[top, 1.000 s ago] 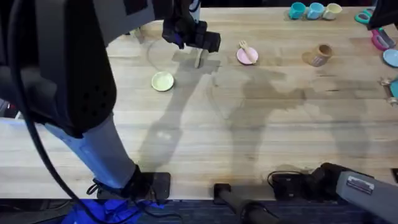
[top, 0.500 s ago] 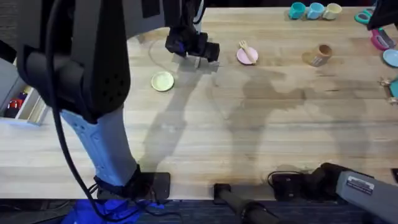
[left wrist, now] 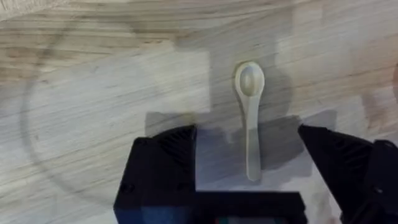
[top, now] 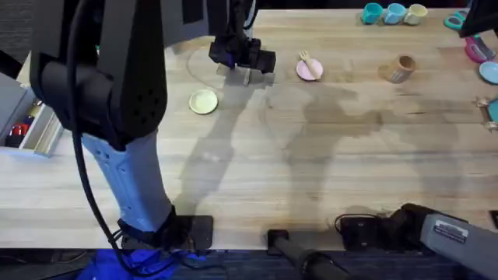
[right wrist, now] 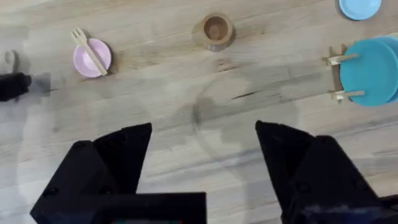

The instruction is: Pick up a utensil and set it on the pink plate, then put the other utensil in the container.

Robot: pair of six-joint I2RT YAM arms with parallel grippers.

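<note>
The left wrist view shows the pale wooden spoon (left wrist: pixel 250 118) flat on the table (left wrist: pixel 93 93) between the left gripper's (left wrist: pixel 249 168) parted jaws; overhead, the fork (top: pixel 309 62) lies across the pink plate (top: pixel 305 71).

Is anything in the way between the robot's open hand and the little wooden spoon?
No. The left hand hangs open right above the wooden spoon, one finger on each side of its handle, with just bare table around it.
</note>
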